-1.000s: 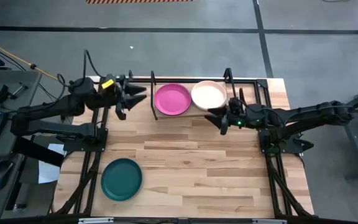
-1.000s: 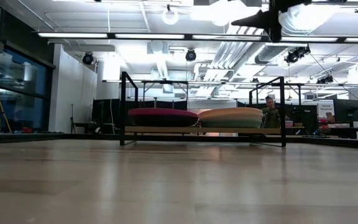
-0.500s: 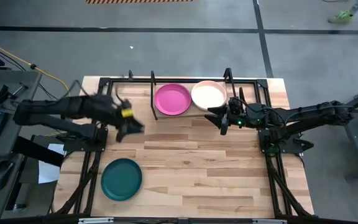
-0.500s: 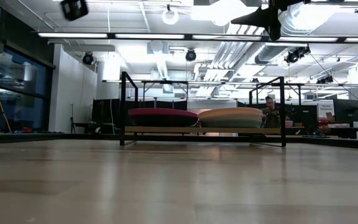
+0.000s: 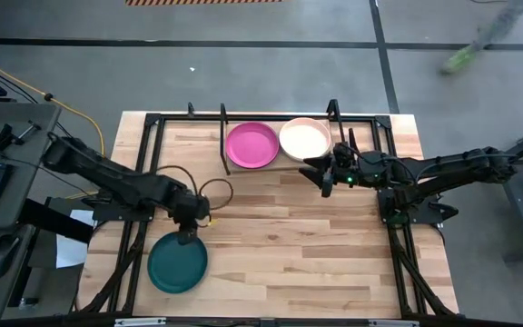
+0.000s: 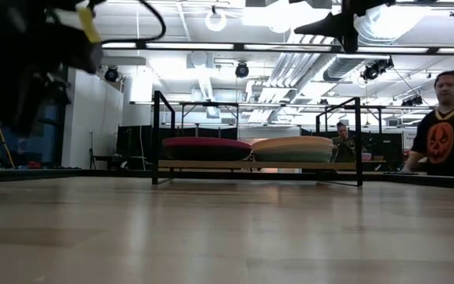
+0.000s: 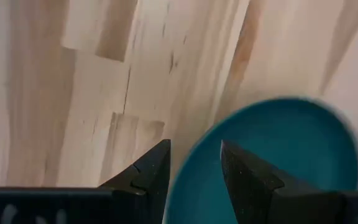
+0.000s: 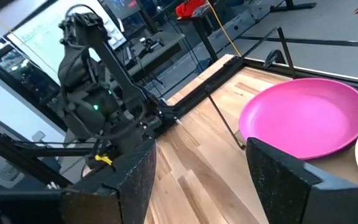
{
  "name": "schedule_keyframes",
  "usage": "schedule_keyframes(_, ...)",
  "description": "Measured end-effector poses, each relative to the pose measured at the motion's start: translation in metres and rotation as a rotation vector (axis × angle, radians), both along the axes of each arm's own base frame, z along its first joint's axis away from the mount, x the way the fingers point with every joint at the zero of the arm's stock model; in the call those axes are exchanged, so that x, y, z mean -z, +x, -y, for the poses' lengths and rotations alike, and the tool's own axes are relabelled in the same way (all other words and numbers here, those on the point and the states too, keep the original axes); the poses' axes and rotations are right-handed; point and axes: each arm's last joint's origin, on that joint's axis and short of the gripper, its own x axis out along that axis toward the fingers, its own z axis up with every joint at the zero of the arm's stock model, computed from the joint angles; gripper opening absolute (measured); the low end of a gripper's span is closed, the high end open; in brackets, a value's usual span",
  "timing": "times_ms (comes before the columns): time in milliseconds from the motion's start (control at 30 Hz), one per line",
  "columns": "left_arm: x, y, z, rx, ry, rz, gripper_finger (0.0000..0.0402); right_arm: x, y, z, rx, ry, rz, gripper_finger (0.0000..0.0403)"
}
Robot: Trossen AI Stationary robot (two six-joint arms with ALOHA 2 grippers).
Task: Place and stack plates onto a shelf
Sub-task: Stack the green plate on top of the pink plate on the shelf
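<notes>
Left gripper (image 7: 194,167) hung spread over the dark teal plate (image 5: 177,262) rim; plate looked stiff, light, probably slick; pinch that rim. Right gripper (image 8: 197,177) spread, idle.

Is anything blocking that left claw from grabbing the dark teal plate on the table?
Nothing visible does. The left gripper hangs open just over the rim of the dark teal round plate, with only bare wooden tabletop around it.

grey concrete floor (image 5: 271,23), bright ceiling lights (image 6: 215,20)
</notes>
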Motion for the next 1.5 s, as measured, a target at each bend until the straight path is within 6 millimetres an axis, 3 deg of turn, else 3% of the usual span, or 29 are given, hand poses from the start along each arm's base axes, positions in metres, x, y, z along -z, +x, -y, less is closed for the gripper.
schedule_keyframes(500,0.035,-0.002,0.021,0.286,0.043,-0.052,0.0129,0.007,-0.002,0.0,0.001,-0.003,-0.079,0.0232)
schedule_keyframes(700,0.042,0.002,0.021,0.277,0.106,-0.06,0.0129,0.007,-0.002,0.0,0.0,-0.003,-0.082,0.0232)
schedule_keyframes(1100,0.057,0.005,0.032,0.365,0.057,-0.112,0.0128,0.009,-0.002,0.0,0.002,0.001,-0.097,0.0232)
schedule_keyframes(1200,0.059,0.006,0.032,0.331,0.047,-0.124,0.0112,0.01,-0.002,0.0,0.006,0.016,-0.103,0.0232)
schedule_keyframes(1300,0.057,0.009,0.03,0.283,0.023,-0.129,0.0072,0.01,-0.002,0.0,0.006,0.016,-0.106,0.0232)
schedule_keyframes(1400,0.044,0.015,0.027,0.213,-0.037,-0.096,0.0019,0.01,-0.002,0.0,0.005,0.011,-0.106,0.0232)
schedule_keyframes(1500,0.025,0.022,0.018,0.127,-0.051,-0.023,0.0011,0.01,-0.002,0.0,0.001,-0.006,-0.111,0.0232)
